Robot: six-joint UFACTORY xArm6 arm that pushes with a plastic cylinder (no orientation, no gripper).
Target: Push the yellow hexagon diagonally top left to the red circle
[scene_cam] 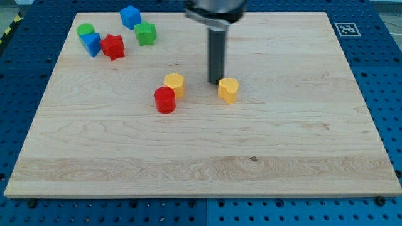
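Observation:
The yellow hexagon [174, 83] sits near the board's middle, touching the red circle [164, 100] at the circle's upper right. A second yellow block, heart-like [228, 90], lies to the right of them. My tip [215, 81] rests on the board just to the upper left of the yellow heart, very close to it or touching it. The tip is to the right of the yellow hexagon with a clear gap between them. The dark rod rises straight up from the tip to the view's top.
At the view's top left stands a cluster: a blue block [130, 16], a green block [145, 32], a red star [113, 46], another blue block [92, 43] and a green block [85, 29]. The wooden board [282, 157] lies on a blue perforated table.

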